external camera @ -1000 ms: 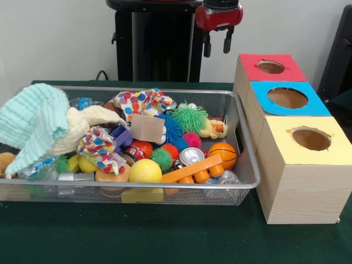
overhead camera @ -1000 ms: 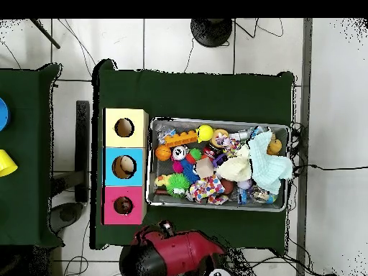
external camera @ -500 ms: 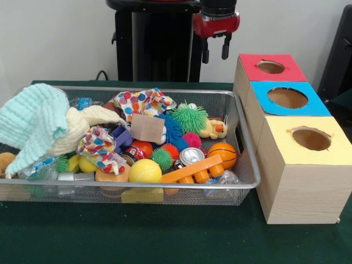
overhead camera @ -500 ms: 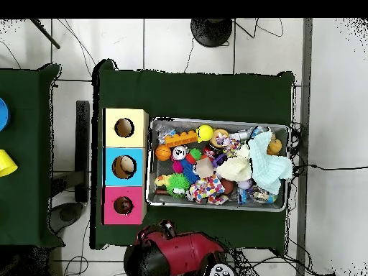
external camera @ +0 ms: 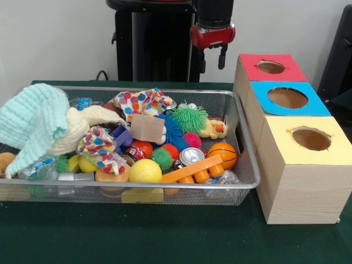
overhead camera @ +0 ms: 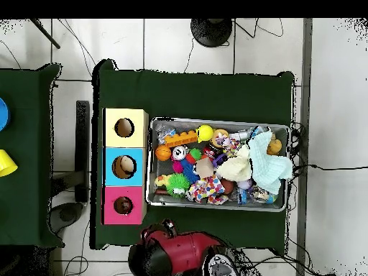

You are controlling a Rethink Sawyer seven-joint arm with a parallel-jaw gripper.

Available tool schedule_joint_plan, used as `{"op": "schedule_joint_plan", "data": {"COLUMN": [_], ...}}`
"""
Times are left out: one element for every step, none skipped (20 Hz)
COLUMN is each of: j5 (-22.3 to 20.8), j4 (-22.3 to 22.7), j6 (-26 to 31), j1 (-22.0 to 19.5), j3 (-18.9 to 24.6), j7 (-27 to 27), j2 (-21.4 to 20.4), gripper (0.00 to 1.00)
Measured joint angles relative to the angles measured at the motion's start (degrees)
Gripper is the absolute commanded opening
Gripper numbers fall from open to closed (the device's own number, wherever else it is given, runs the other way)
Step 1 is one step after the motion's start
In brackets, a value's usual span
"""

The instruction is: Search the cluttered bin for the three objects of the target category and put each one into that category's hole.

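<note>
the red-and-black pincer (external camera: 212, 57) hangs empty with fingers apart above the silver wire-mesh bin's (external camera: 248, 144) far rim, while the small yellow plush duck (external camera: 214, 128), inside beside the spiky green ball (external camera: 189, 117), looks light and squashy, best pinched across its body.

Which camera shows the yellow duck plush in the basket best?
The front view: the yellow duck sits beside the green spiky ball at the wire basket's far right, orange beak facing the camera. In the overhead view it is smaller and less clear.
</note>
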Motion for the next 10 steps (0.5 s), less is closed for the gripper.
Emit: {"op": "schedule_joint_plan", "data": {"j5": [-0.08, -0.11, -0.14, -0.16, -0.18, -0.19, -0.2, -0.2, -0.19, -0.19], "j4": [-0.36, -0.58, -0.81, -1.04, -1.22, -1.4, -1.54, -1.62, -1.95, -2.32], "j6": [-0.69, -1.43, -2.16, -2.9, -3.6, -4.31, -4.78, -4.98, -5.58, -5.86], "j1": [0.25, 0.42, 0.6, 0.77, 0.89, 1.01, 1.08, 1.13, 1.27, 1.41], "j3": [-0.41, -0.72, -1.02, -1.33, -1.53, -1.73, -1.91, -1.99, -2.31, -2.58], "j7": [0.0, 0.0, 0.0, 0.0, 0.0, 0.0, 0.0, 0.0, 0.0, 0.0], "j2": [0.97, 1.83, 2.69, 3.54, 4.31, 5.08, 5.63, 5.88, 6.7, 7.4], "gripper": [1.0, 1.0, 1.0, 1.0, 1.0, 1.0, 1.0, 1.0, 1.0, 1.0]}}
